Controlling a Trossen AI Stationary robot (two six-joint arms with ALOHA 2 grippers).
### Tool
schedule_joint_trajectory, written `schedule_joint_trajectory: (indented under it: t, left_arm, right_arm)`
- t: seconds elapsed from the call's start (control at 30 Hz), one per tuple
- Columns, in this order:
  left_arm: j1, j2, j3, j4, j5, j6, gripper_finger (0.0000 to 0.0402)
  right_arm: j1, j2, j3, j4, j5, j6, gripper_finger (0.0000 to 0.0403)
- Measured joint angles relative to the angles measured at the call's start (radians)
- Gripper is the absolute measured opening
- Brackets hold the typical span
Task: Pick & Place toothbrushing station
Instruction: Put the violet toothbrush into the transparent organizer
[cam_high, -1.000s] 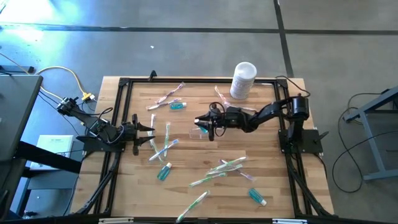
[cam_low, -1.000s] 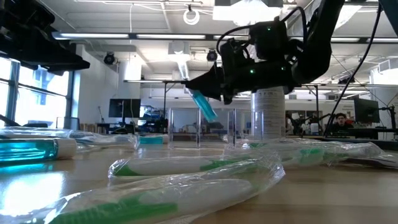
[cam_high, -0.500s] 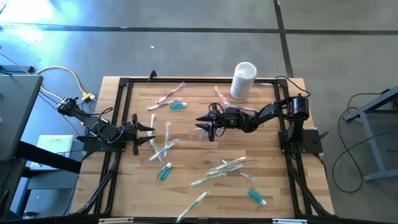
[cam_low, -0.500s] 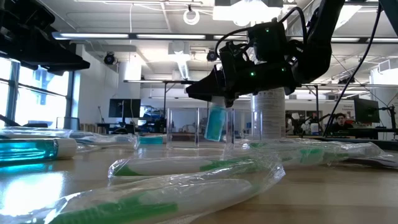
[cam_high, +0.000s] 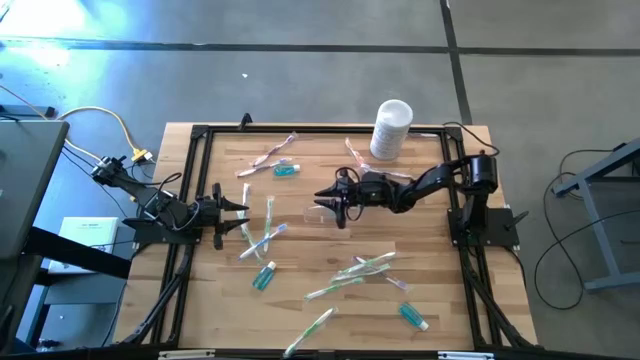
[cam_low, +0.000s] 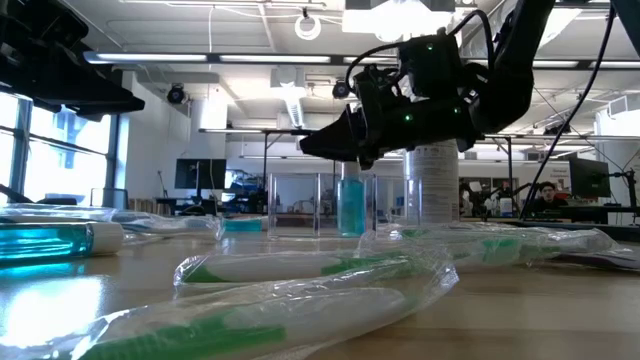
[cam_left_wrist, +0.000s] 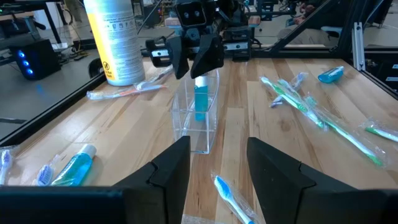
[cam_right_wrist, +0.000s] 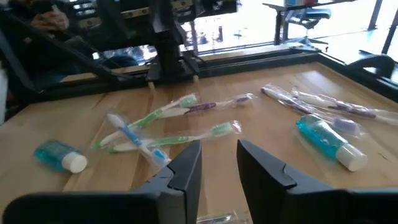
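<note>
Clear plastic cup (cam_left_wrist: 198, 118) mid-tabletop (cam_high: 440, 290) holds one teal tube (cam_left_wrist: 201, 102), upright. Right claw (cam_high: 331, 201) directly above it, fingers narrowly parted, empty. Left claw (cam_high: 244, 208) waits nearby, parted, empty.

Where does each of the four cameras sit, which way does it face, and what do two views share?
High view: overhead, looking down; both arms, right gripper over the clear cup.
Low view: table height, facing the room; right gripper.
Left wrist view: faces the cup; own fingers open.
Right wrist view: faces toothbrushes; own fingers apart.
Shared: teal tube standing in the cup.
</note>
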Motion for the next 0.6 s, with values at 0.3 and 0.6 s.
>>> schedule_joint_trajectory:
  t: [0.3, 0.6]
  left_arm:
    - [0.0, 0.0, 0.0, 0.0, 0.001, 0.0, 0.0155]
    - [0.0, 0.0, 0.0, 0.0, 0.001, -0.001, 0.0155]
  right_arm:
    - [0.004, -0.166, 0.0, -0.137, -0.005, -0.032, 0.0093]
    - [0.004, -0.487, 0.0, -0.698, 0.099, -0.027, 0.0093]
